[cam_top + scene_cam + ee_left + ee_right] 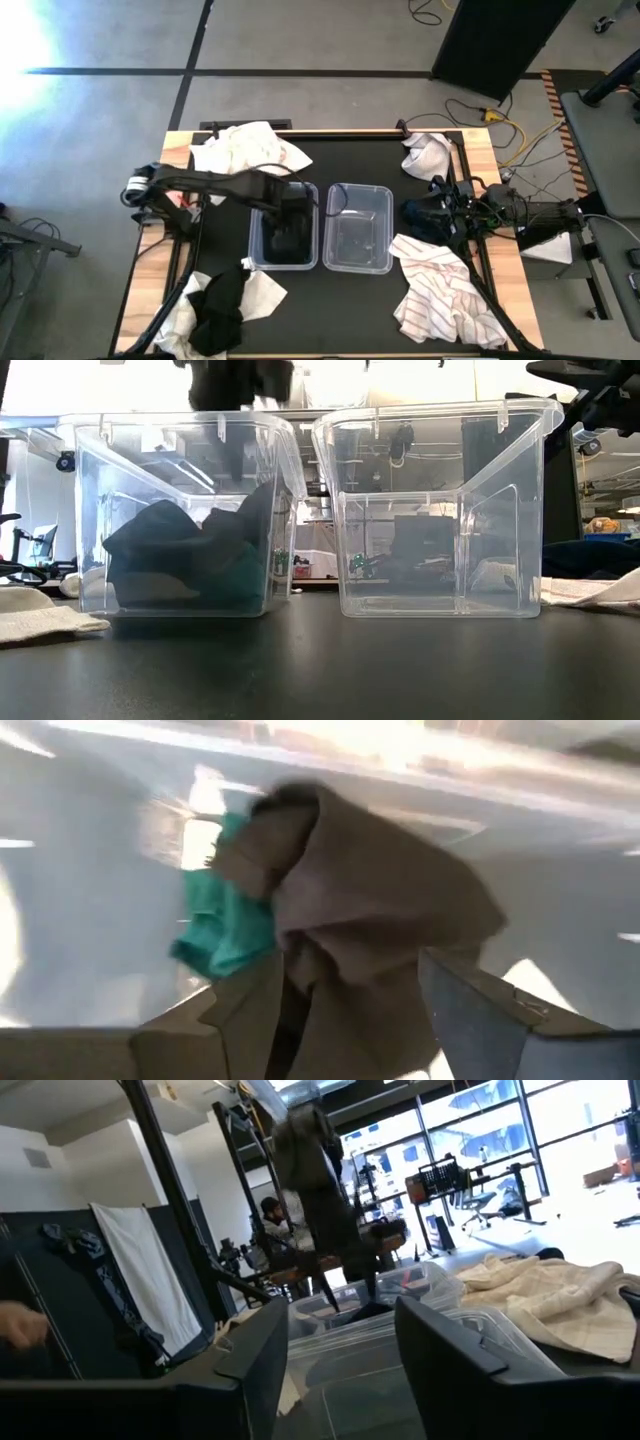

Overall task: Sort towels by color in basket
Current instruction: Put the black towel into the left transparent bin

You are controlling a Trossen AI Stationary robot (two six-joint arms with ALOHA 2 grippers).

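Left bin: holds dark towels, one dark green. Left hand above it, fingers spread. Right bin: no contents seen. Right hand at the surface's right edge, spread. Striped towel and white towels on the surface.

towels in left bin | right bin beside it
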